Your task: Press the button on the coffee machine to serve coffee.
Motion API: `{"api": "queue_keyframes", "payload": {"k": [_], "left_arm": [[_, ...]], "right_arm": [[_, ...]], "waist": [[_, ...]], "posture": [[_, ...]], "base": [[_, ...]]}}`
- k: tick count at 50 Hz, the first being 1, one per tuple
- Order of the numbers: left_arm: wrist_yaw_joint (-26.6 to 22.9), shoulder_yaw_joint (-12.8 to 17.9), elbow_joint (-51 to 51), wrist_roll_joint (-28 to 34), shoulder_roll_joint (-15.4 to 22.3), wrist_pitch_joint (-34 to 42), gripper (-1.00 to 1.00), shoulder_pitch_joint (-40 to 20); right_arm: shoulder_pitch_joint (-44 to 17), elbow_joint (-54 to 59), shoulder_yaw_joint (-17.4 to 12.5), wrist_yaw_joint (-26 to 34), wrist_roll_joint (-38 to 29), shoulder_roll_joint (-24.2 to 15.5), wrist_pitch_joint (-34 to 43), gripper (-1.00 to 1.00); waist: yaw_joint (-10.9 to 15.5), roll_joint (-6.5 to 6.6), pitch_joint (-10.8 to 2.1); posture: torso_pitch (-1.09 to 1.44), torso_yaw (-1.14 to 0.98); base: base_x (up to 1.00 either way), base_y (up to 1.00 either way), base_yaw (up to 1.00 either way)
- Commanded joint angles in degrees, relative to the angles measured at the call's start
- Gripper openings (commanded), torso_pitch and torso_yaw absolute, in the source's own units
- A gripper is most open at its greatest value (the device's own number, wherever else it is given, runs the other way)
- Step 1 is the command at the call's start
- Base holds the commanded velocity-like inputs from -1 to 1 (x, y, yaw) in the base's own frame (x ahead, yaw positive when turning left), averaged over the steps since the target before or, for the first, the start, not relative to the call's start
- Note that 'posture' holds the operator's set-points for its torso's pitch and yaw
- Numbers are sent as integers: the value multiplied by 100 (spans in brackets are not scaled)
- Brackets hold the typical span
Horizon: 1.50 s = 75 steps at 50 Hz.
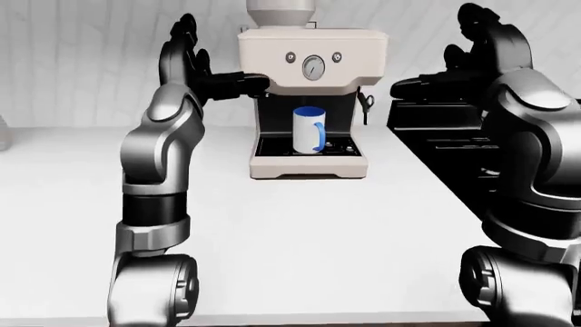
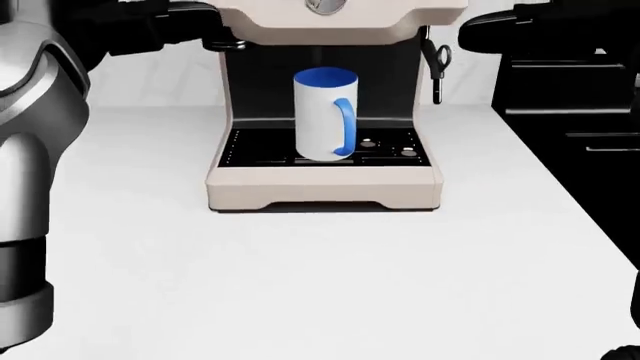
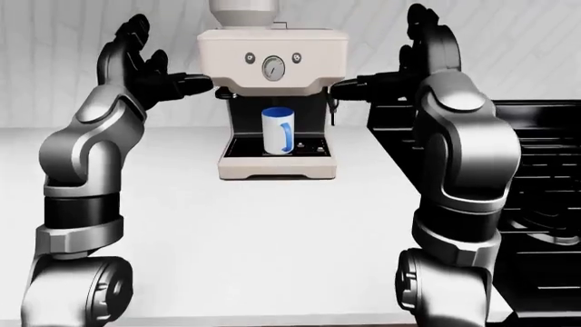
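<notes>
The beige coffee machine (image 1: 313, 102) stands on the white counter (image 2: 300, 285), with a round gauge and two small buttons (image 3: 248, 58) on its face. A white mug (image 2: 325, 116) with a blue inside and handle sits upright on its drip tray. My left hand (image 3: 154, 68) is raised at the machine's left side, open, one black finger (image 1: 250, 80) reaching to the machine's upper left corner. My right hand (image 3: 413, 61) is raised on the right, open, one finger (image 3: 343, 87) close to the machine's right edge. Neither hand holds anything.
A black stove (image 1: 445, 129) adjoins the counter on the right, under my right arm. A steam wand (image 2: 438, 64) hangs at the machine's right side. A white panelled wall runs behind the machine.
</notes>
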Motion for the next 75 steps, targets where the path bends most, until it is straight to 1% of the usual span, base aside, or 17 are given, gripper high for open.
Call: {"api": "queue_keyframes", "payload": {"k": [1, 4, 11, 15, 20, 28, 33, 35, 39, 40, 42, 46, 55, 63, 75], "left_arm": [[-23, 35, -164, -5, 53, -109, 100, -210], [-12, 25, -111, 24, 38, -155, 100, -246], [-16, 33, -115, -26, -14, -140, 100, -225], [30, 27, -170, -77, -34, -52, 100, -257], [-4, -30, -46, -2, -67, -219, 100, -212], [-14, -29, -58, 11, -105, -192, 100, -201], [-86, -43, 4, 4, -126, -263, 100, -190], [-170, -109, -189, -32, -129, -84, 100, -184], [-214, -133, -343, -12, -170, 87, 100, -198], [-271, -206, -446, 22, -177, 203, 100, -168], [-268, -185, -665, 19, -231, 380, 100, -151], [-195, -125, -1108, -155, -362, 790, 100, -183], [-82, -159, -1614, -633, -534, 1162, 100, -117], [-35, -296, -1848, -838, -692, 1324, 100, -58], [-12, -442, -1961, -888, -957, 1440, 100, -64]], "right_arm": [[-178, -88, -35, -16, -12, -55, -183, 100], [-142, -96, -25, -24, -11, -31, -202, 100], [-101, -166, -60, -27, 14, -37, -160, 100], [-111, -110, -43, -24, 22, -40, -211, 100], [-81, -74, -46, -39, 27, -15, -269, 100], [-33, -133, -61, -58, 58, -22, -251, 100], [-57, -86, -45, -70, 61, -14, -280, 100], [-79, -69, -35, -66, 60, -19, -278, 100], [-99, -72, -33, -58, 60, -28, -253, 100], [-106, -69, -33, -54, 62, -29, -252, 100], [-146, -54, -21, -48, 59, -33, -232, 100], [-168, -44, -18, -36, 58, -32, -231, 100], [-83, -89, -30, -50, 67, -1, -261, 100], [1, -76, -45, -67, 84, 27, -343, 100], [33, -74, -52, -87, 118, 26, -381, 100]], "waist": [[1, -8, -89], [6, -11, -162], [20, -18, -249], [28, -18, -334], [31, -20, -432], [43, -20, -573], [45, -23, -626], [45, -21, -638], [50, -25, -642], [51, -27, -643], [50, -27, -644], [50, -26, -637], [56, -29, -638], [64, -43, -638], [65, -69, -641]], "posture": [[-41, 0], [-44, 0], [-47, 0], [-51, 0], [-54, 0], [-61, 0], [-61, 0], [-61, 0], [-61, 0], [-61, 0], [-61, 0], [-61, 0], [-61, 0], [-61, 0], [-61, 0]], "base": [[0, 0, 0], [0, 0, 0], [0, 0, 0], [0, 0, 0], [0, 0, 0], [0, 0, 0], [0, 0, 0], [0, 0, 0], [0, 0, 0], [0, 0, 0], [0, 0, 0], [0, 0, 0], [0, 0, 0], [0, 0, 0], [0, 0, 0]]}}
